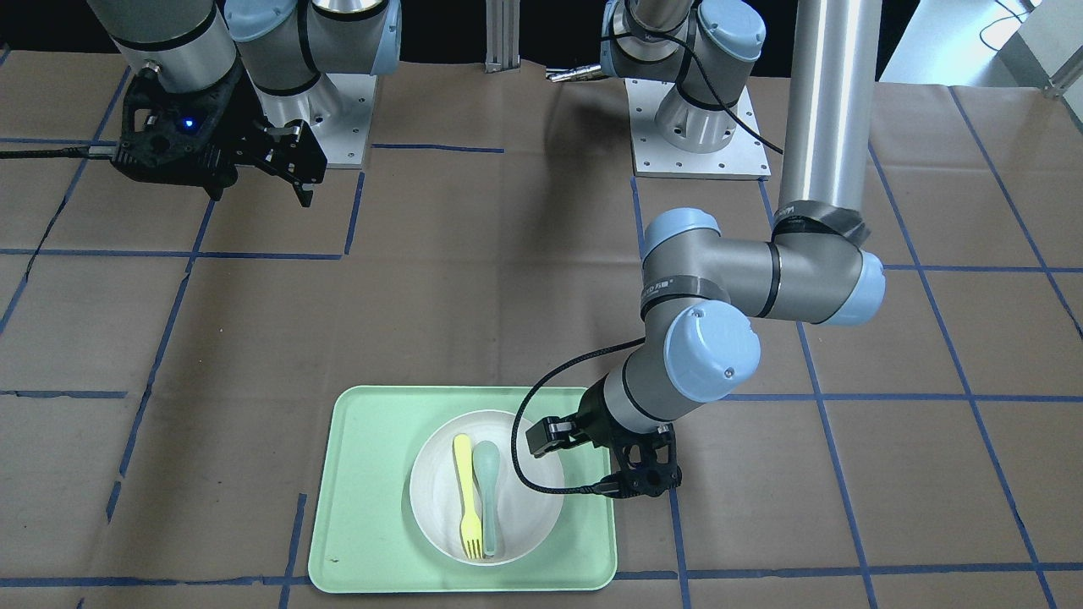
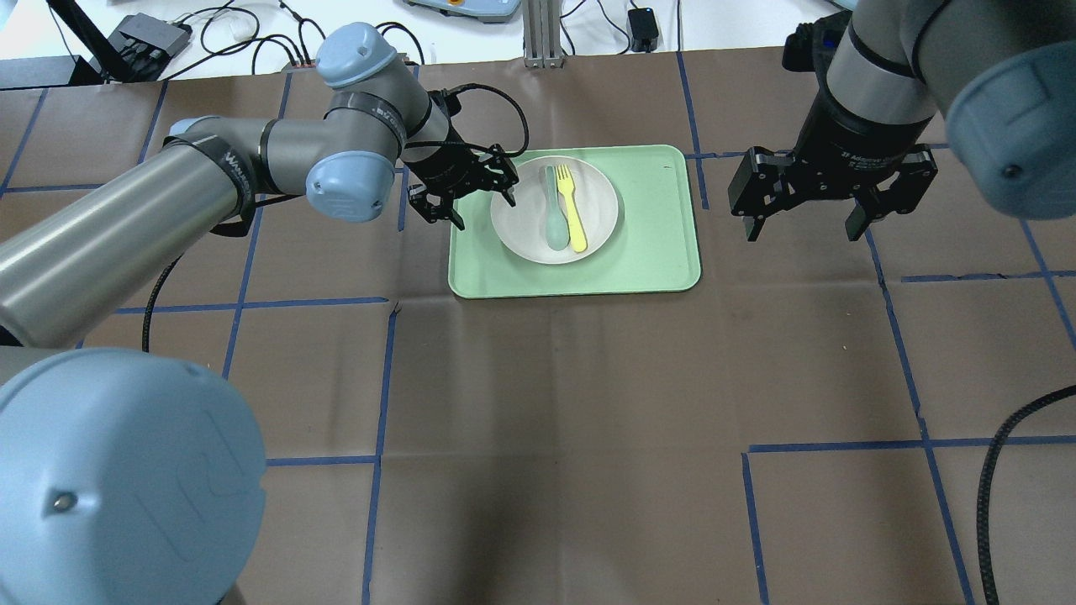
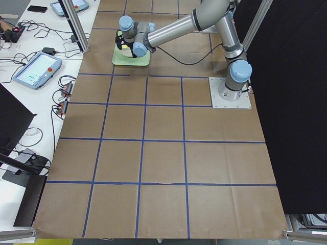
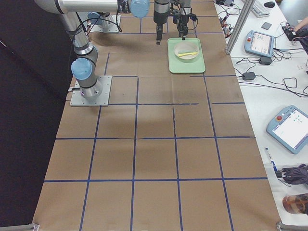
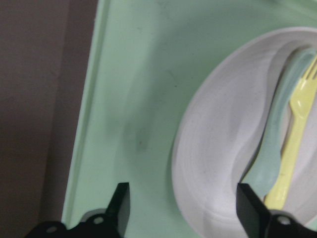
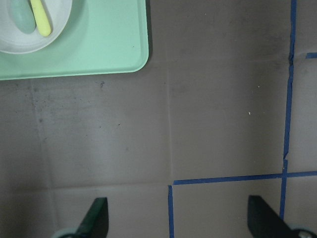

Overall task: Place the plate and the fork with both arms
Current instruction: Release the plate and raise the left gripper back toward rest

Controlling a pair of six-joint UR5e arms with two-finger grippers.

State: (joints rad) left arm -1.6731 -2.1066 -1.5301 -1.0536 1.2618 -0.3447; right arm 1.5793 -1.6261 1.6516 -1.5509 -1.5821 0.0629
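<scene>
The off-white plate (image 2: 521, 214) sits on the pale green tray (image 2: 656, 244). The yellow fork (image 2: 574, 208) lies in the plate beside a grey-green spoon (image 2: 555, 214). My left gripper (image 2: 485, 210) is open and low over the plate's left rim. In the left wrist view the plate's rim (image 5: 198, 148) lies between the fingers (image 5: 121, 203), and the fork (image 5: 297, 129) and the spoon (image 5: 270, 148) lie to the right. My right gripper (image 2: 800, 231) is open and empty, above bare table right of the tray. Its wrist view shows the plate (image 6: 59, 20) and the fork (image 6: 40, 20) at top left.
The tray (image 1: 372, 474) lies near the table's far edge from the robot. The table is brown paper with blue tape lines (image 2: 378, 378). The arm bases (image 1: 698, 139) stand at the robot's side. Cables and pendants (image 4: 293, 127) lie off the table.
</scene>
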